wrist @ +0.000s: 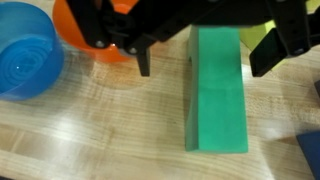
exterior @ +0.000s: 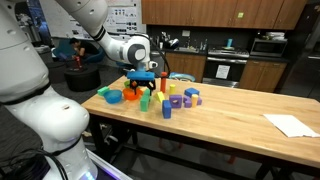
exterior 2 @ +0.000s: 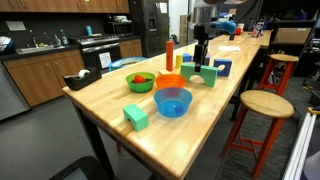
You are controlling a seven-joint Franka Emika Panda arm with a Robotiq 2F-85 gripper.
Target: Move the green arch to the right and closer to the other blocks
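bare tabletop (wrist: 120, 130) runs open along both long sides of the green arch (wrist: 220, 90). the blue bowl (wrist: 25, 60) and orange bowl (wrist: 85, 30) block one side further out; a yellow block (wrist: 252, 36) and blue block (wrist: 312, 150) stand near the other.

A long wooden table (exterior 2: 100, 105) runs away from the camera. Near its front end a light-green block (exterior 2: 136, 116) lies alone, just beside a blue bowl (exterior 2: 172, 101). Behind that sit an orange bowl (exterior 2: 168, 83) and a green bowl (exterior 2: 140, 81) with something red in it. Farther along, the gripper (exterior 2: 204, 62) points straight down over a darker green block (exterior 2: 208, 76); the block is an arch and the fingers are spread fully open. A blue block (exterior 2: 223, 68), a yellow block (exterior 2: 188, 62) and a tall red cylinder (exterior 2: 170, 55) stand close by. A wooden stool (exterior 2: 263, 102) stands beside the table.
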